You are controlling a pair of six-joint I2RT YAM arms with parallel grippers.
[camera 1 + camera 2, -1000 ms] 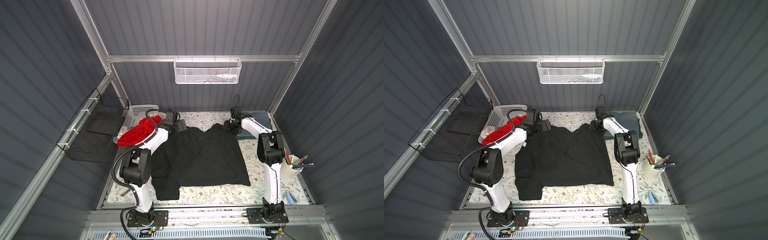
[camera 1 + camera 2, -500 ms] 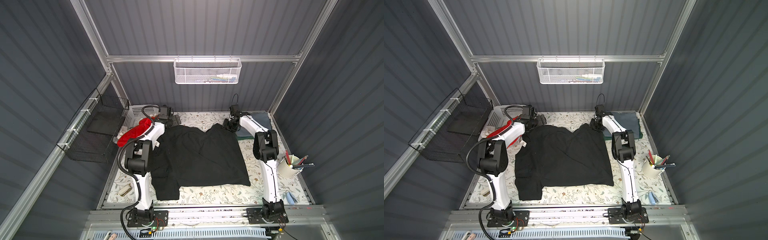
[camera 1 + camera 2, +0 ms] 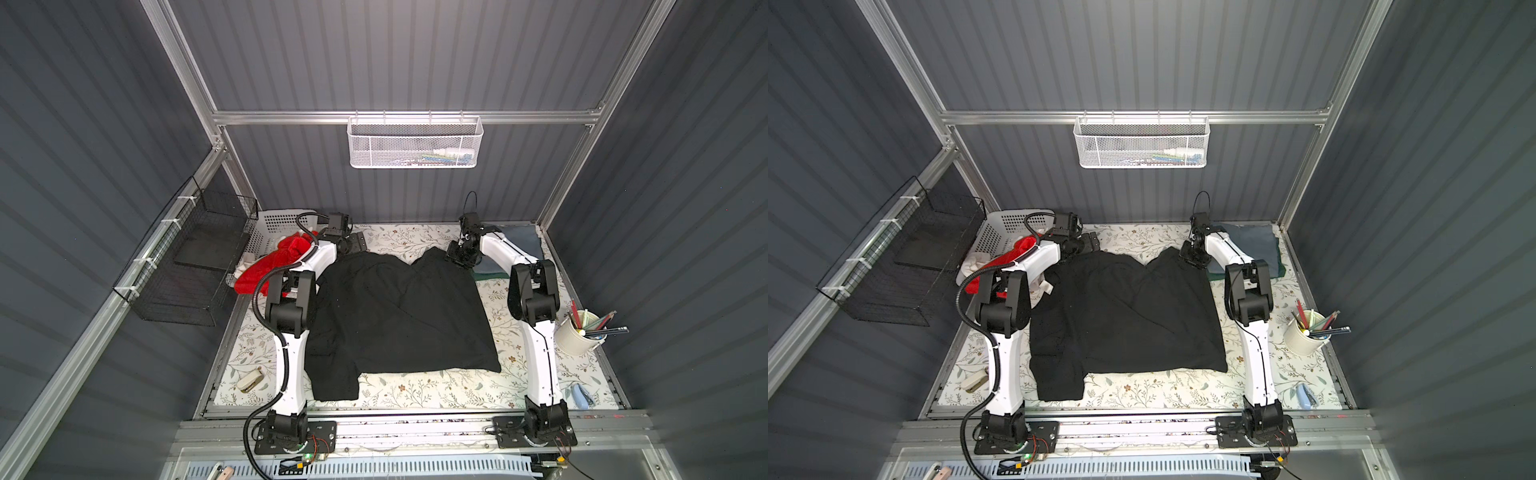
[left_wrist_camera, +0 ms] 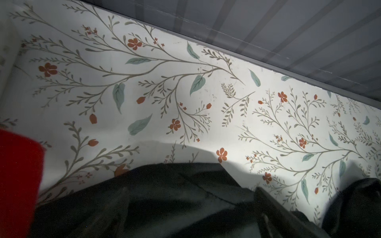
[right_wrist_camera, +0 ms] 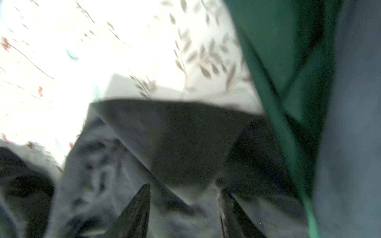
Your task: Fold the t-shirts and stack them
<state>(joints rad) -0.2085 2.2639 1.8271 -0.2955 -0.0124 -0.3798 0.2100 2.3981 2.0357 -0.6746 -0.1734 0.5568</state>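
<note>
Left arm (image 3: 291,307) shifted; black t-shirt (image 3: 399,307) covers tabletop (image 3: 415,395).

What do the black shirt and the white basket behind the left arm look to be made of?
Black t-shirt: soft, matte knit cloth, probably cotton; it lies limp with creases and folds.
White basket: rigid plastic by the look of it, smooth, with moulded rows of small holes in its wall.

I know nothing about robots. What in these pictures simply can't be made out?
- Right wrist view: blur hides whether the right claw pinches the black t-shirt.
- Top views: the left arm covers part of the red t-shirt.
- Top views: the right arm covers part of the blue-grey t-shirt and dark green t-shirt.
- Top views: items in the white wire basket are too small, behind mesh.
</note>
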